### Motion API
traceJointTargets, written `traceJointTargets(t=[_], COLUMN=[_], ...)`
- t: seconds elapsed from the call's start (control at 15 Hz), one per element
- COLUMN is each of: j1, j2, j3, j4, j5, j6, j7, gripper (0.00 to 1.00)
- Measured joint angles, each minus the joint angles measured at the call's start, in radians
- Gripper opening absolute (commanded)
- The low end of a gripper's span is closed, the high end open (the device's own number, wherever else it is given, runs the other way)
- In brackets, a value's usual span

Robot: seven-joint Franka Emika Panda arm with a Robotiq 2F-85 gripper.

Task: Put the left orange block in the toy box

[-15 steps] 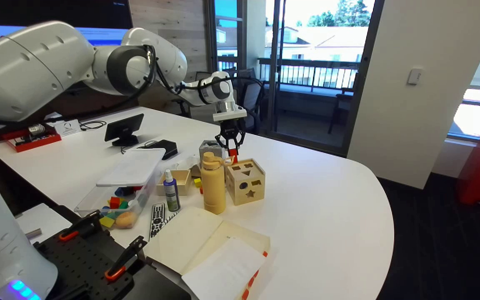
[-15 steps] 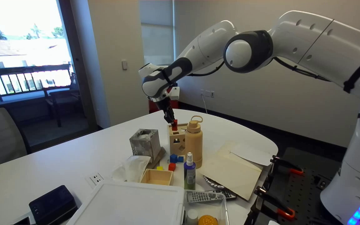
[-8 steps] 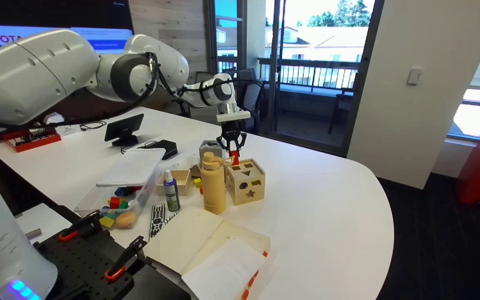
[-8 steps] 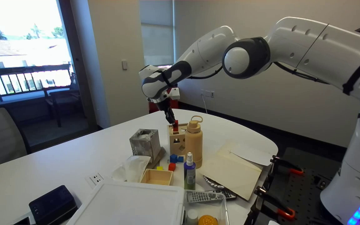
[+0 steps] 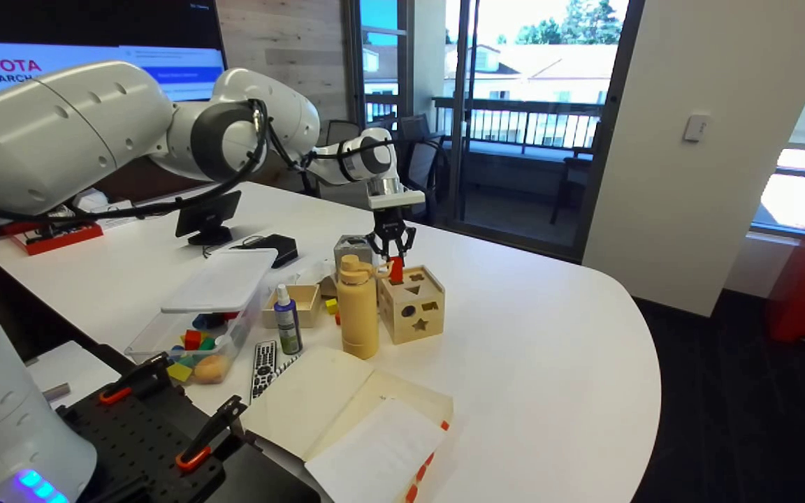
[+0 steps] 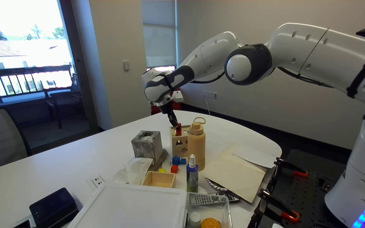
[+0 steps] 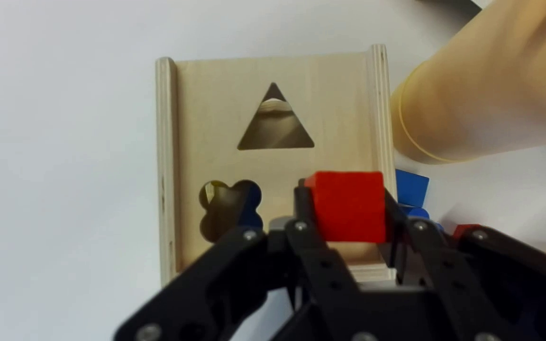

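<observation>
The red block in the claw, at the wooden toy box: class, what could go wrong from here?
1. Jamming: in the wrist view the red block hides whatever opening lies beneath it, so if misaligned it might catch on the top of the toy box.
2. Bumping: the bottle stands close beside the box, so a sideways nudge from the claw could perhaps knock it over.

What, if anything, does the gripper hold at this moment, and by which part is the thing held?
The gripper holds a red block by two opposite sides, near its upper end.
</observation>
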Motion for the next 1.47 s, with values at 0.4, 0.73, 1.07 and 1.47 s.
traceJointTargets(t=[0.4, 0.73, 1.07, 1.47], j1=[0.002, 0.002, 0.001, 0.001], j2=[0.03, 0.039, 0.039, 0.039], j3=[0.0, 0.0, 0.0, 0.004], j4=[0.024, 0.029, 0.029, 0.046], j5=[0.0, 0.0, 0.0, 0.0], j6=[-0.001, -0.001, -0.001, -0.001], j7=[-0.016, -0.016, -0.016, -0.016], gripper=[0.08, 0.08, 0.73, 1.0])
